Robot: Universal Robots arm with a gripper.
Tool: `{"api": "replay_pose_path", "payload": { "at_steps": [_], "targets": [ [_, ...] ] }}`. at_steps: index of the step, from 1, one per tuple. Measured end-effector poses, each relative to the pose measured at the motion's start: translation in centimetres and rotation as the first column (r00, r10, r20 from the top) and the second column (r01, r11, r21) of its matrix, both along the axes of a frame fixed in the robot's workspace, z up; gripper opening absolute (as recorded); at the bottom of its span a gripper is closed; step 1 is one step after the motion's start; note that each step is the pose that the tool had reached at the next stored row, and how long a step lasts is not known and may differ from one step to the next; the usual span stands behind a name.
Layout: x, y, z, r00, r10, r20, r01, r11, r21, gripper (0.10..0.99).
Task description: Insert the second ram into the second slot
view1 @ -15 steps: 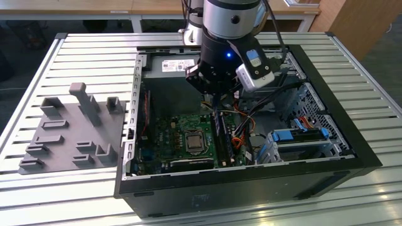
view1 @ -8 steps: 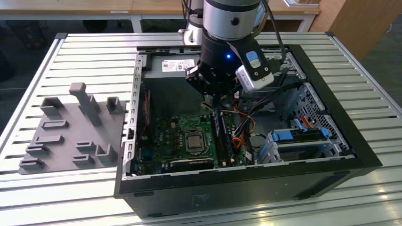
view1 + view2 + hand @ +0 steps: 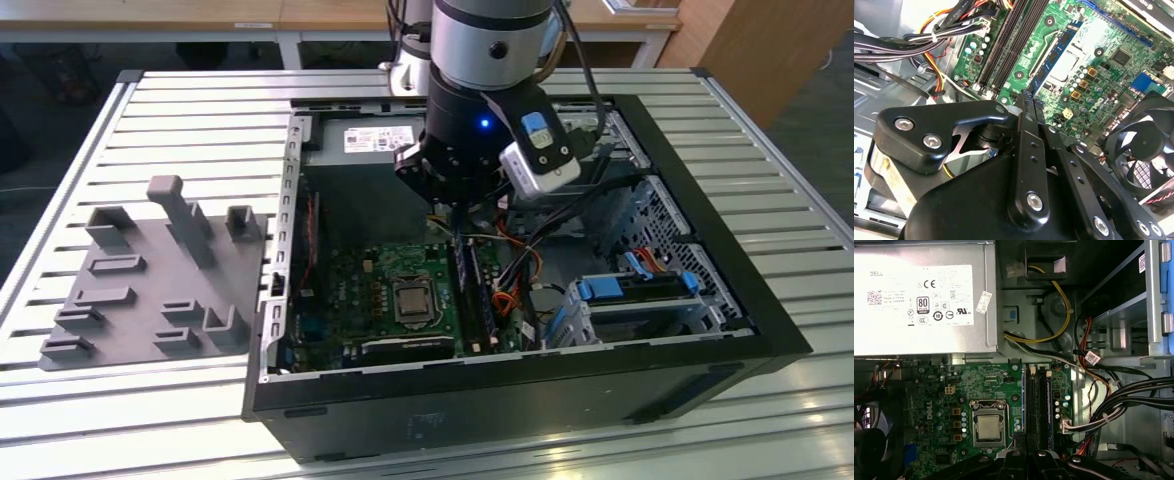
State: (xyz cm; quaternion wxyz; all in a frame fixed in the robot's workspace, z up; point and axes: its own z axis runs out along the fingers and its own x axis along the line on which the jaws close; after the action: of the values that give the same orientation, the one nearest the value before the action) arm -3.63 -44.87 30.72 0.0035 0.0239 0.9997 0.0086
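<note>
- Gripper hangs low inside the open computer case, just beside the processor socket on its cable side. In the second wrist view the jaws are drawn together, and the ram is pinched at their tips.
- The second ram is a thin blue-green stick on edge, held in the jaws above the slot bank alongside the socket.
- Parallel strip, blue-edged, sits further from the socket. Stick or bare slot: cannot tell.
- Judgement: the ram is still gripped and not yet in its slot, so placement is not done.
- Beyond the socket is the power supply. Outside the case, a grey fixture tray sits on the slatted worktop.
</note>
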Motion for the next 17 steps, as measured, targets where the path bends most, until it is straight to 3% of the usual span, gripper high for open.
{"api": "replay_pose_path", "payload": {
  "at_steps": [17],
  "targets": [
    [0.00, 0.00, -0.92, 0.9998, 0.021, 0.0000, -0.021, 0.9998, 0.000, 0.118]
  ]
}}
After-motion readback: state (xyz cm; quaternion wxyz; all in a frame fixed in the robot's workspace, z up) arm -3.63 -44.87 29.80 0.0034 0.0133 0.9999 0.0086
